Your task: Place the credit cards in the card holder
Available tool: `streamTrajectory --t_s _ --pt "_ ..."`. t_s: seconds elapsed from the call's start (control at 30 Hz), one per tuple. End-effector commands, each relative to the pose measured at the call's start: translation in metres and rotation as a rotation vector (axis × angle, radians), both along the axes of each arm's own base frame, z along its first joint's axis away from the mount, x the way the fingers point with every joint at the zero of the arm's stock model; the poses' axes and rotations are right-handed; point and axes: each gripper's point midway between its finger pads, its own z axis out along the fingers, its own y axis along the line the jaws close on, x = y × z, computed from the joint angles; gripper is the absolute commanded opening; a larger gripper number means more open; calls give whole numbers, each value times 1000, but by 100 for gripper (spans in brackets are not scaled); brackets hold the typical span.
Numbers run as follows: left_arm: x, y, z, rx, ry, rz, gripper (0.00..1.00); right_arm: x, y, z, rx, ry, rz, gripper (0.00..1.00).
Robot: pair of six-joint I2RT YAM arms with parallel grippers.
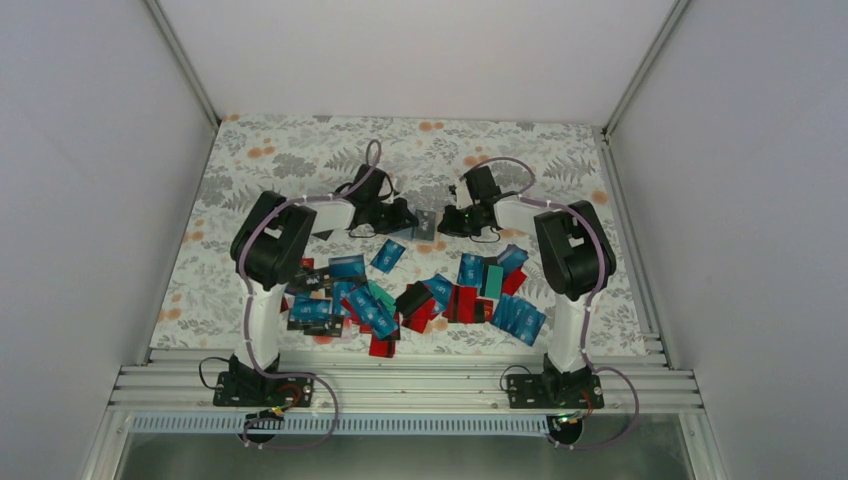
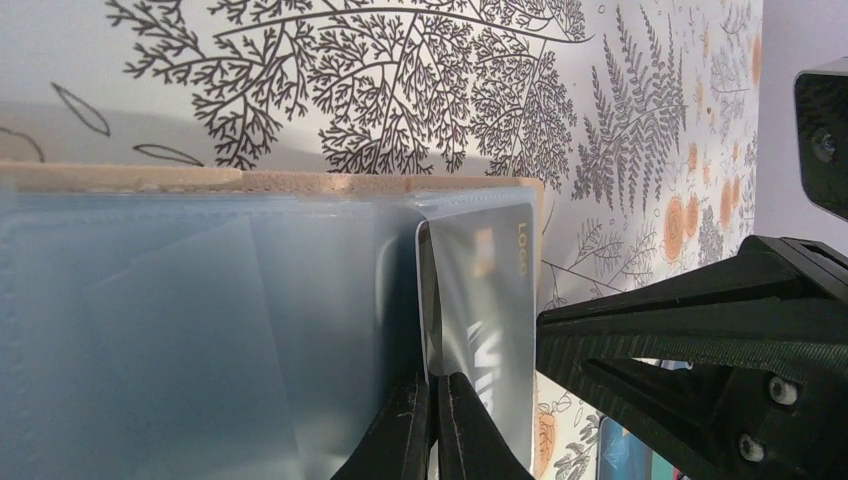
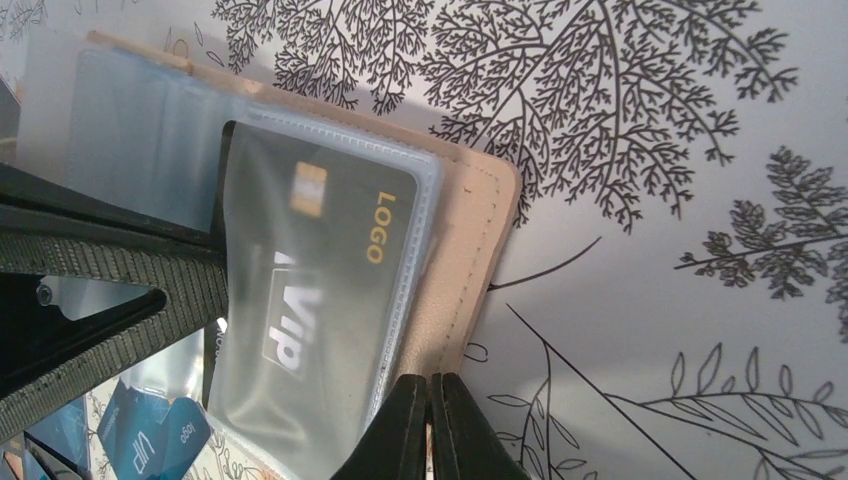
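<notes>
Mid-table, the holder [image 3: 480, 230] sits just past the cards [image 1: 420, 295]
The left gripper [image 2: 433, 425] is pinched tight on its clear sleeve, and the right gripper [image 3: 432, 425] is closed too, seemingly on the edge. There's a black card [image 3: 330, 260] inside.

The fern-printed table [image 1: 300, 150] carries scattered credit cards [image 1: 430, 295] near its front, the card holder [image 1: 426, 226] behind them.

The holder [image 1: 427, 225] lies on the table [image 1: 300, 150], near its middle. The left gripper [image 1: 411, 220] is just to its left and the right gripper [image 1: 443, 225] just to its right. Each one pinches a side of it. 1 card [image 3: 320, 260] sits inside the holder. The other cards [image 1: 420, 295] lie in front of it, toward the near edge, some on top of others.
</notes>
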Motion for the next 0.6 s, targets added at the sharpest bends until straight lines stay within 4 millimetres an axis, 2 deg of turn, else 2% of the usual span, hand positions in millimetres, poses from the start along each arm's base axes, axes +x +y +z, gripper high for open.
streamTrajectory --t_s 0.0,0.07,0.3,0.43,0.57 --pt "-12 1 -23 64 44 -45 2 -5 8 16 28 -18 40 5" --pt "-13 1 -22 67 43 -49 2 -5 7 15 26 -18 41 5" --pt "-11 8 0 95 -5 -29 4 -4 4 14 2 -20 31 5" --pt "-11 12 23 96 -52 -20 12 -3 2 12 -7 -19 26 5" --pt "-12 16 38 107 -81 -16 23 -2 2 13 -8 -21 24 5"
